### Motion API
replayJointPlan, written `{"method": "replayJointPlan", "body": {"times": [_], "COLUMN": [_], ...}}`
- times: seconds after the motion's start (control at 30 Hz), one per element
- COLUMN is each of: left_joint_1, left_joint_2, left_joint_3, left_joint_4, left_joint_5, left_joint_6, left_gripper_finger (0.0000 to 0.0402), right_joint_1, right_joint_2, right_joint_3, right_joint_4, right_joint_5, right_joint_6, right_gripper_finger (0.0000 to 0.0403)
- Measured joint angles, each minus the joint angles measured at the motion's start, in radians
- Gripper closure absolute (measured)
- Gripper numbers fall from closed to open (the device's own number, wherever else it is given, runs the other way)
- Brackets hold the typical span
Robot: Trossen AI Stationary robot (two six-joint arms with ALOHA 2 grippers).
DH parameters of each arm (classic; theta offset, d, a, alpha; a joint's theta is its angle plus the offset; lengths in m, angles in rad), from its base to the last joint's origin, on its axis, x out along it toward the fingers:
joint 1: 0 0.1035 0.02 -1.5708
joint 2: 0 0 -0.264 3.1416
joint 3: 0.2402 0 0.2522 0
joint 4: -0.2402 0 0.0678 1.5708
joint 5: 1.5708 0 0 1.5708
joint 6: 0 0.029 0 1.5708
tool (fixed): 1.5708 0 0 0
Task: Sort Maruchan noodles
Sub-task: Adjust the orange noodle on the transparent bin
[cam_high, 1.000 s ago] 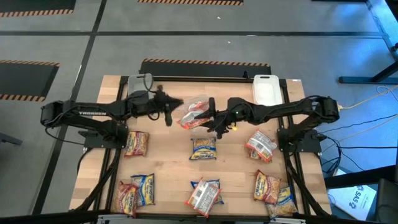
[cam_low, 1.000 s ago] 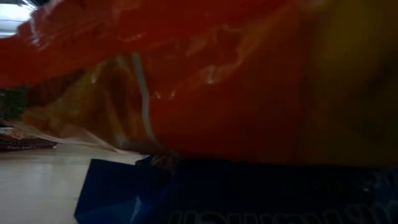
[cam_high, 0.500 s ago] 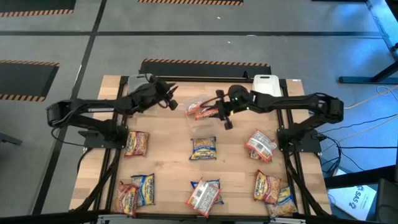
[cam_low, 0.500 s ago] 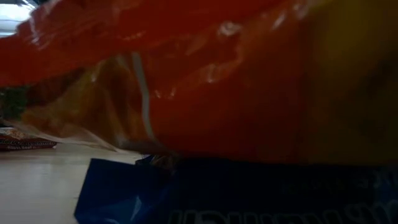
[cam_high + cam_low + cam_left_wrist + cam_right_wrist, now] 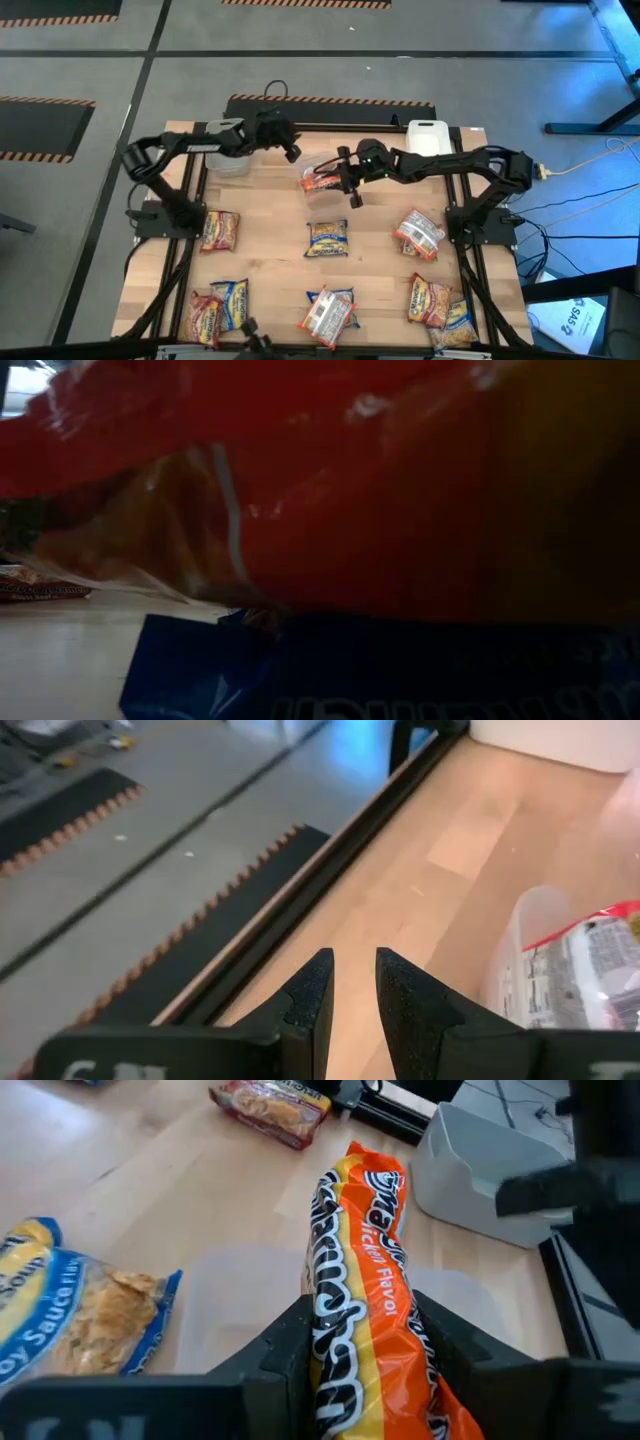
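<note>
Orange-yellow noodle pkt sits edge-up between the right gripper fingers, pinched at its lower half, held over a clear bin near the middle of the worktop's far edge. The bin is empty. Blue-yellow pkt lies flat at worktop centre, nearer the front than the gripper and apart from it. Other pkts are spread along the left, right and front edges; one red pkt lies by the left edge. Left gripper hangs at the far edge, left of the bin, fingers nearly together with a thin gap, holding nothing. Grey bin far-left corner, white bin far-right corner.
</note>
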Motion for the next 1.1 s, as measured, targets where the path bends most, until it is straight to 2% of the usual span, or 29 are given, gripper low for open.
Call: {"method": "replayJointPlan", "body": {"times": [0.33,0.53,0.7,0.9,1.1], "left_joint_1": [-0.001,-0.006,-0.006,-0.007,-0.009], "left_joint_2": [0.146,0.162,0.161,0.161,0.161], "left_joint_3": [0.105,0.111,0.111,0.111,0.111], "left_joint_4": [0.002,-0.011,-0.021,-0.058,-0.083], "left_joint_5": [0.153,0.252,0.341,0.379,0.443], "left_joint_6": [-0.023,-0.028,-0.028,-0.027,-0.027], "left_gripper_finger": [0.0331,0.0331,0.0331,0.0331,0.0331], "right_joint_1": [0.000,0.000,-0.010,-0.033,-0.033], "right_joint_2": [0.107,0.162,0.220,0.248,0.249], "right_joint_3": [0.000,0.001,0.022,0.052,0.068], "right_joint_4": [0.126,0.174,0.175,0.176,0.173], "right_joint_5": [-0.003,-0.002,0.045,0.073,0.148], "right_joint_6": [0.002,0.000,0.000,0.001,0.008], "right_gripper_finger": [0.0286,0.0286,0.0286,0.0286,0.0285]}}
